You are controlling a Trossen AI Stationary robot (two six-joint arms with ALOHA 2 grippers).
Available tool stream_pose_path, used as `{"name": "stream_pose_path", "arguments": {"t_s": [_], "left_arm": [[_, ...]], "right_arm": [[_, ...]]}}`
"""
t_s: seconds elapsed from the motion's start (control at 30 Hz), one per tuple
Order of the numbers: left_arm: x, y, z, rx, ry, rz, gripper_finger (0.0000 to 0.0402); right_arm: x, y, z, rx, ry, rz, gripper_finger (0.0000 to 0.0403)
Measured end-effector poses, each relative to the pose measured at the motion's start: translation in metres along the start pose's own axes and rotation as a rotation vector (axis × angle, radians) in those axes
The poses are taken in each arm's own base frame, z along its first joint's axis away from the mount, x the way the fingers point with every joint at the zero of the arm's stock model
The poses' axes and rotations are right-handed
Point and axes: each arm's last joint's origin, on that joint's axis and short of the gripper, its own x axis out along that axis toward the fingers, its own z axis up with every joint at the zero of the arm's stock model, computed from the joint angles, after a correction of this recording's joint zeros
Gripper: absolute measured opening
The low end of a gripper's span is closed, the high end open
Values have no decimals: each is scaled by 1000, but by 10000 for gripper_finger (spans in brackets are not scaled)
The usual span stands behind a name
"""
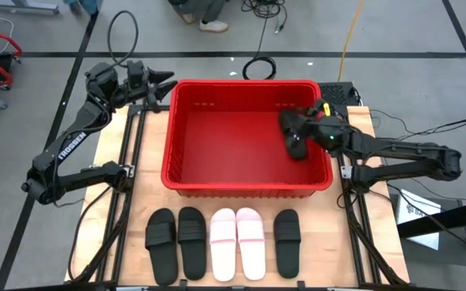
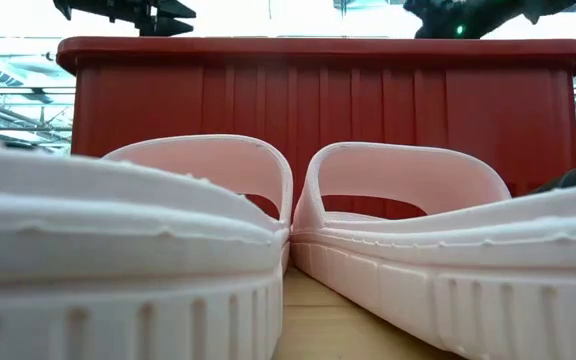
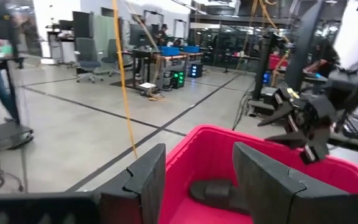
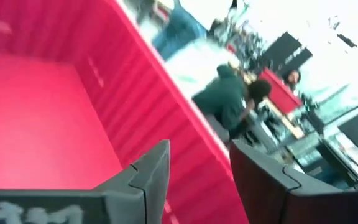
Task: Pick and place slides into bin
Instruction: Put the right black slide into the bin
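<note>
Right gripper (image 1: 291, 123) hangs over the right side of the red bin (image 1: 186, 182), and its fingers (image 4: 148, 171) are spread apart with nothing between them. One black slide (image 1: 297, 145) lies inside the bin, right under that gripper. Left gripper (image 1: 167, 87) waits by the bin's far left corner, open too and holding nothing. Five slides sit in a row on the table (image 1: 379, 234) in front of the bin: two black ones (image 1: 176, 241) on the left, two pink-white ones (image 1: 236, 241) in the middle, and one more black one (image 1: 286, 237) on the right.
</note>
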Motion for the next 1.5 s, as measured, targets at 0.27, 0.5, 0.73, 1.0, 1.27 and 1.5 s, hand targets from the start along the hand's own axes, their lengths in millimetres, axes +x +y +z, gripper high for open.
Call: {"name": "stream_pose_path", "arguments": {"t_s": [0.27,0.5,0.73,1.0,1.27,1.5], "left_arm": [[0,-4,-2,2,21,-133,186],[7,-21,-5,27,46,-296,186],[15,-48,-13,23,99,-441,186],[2,-81,-13,87,129,-431,186],[-15,-112,-13,77,165,-450,186],[-20,-137,-40,31,209,-444,186]], "right_arm": [[-30,10,20,38,-169,93,156],[-56,26,31,56,-277,224,151],[-83,43,40,95,-375,367,151],[-111,61,45,81,-452,517,150],[-127,77,53,67,-538,573,150],[-134,91,54,72,-469,446,150]]}}
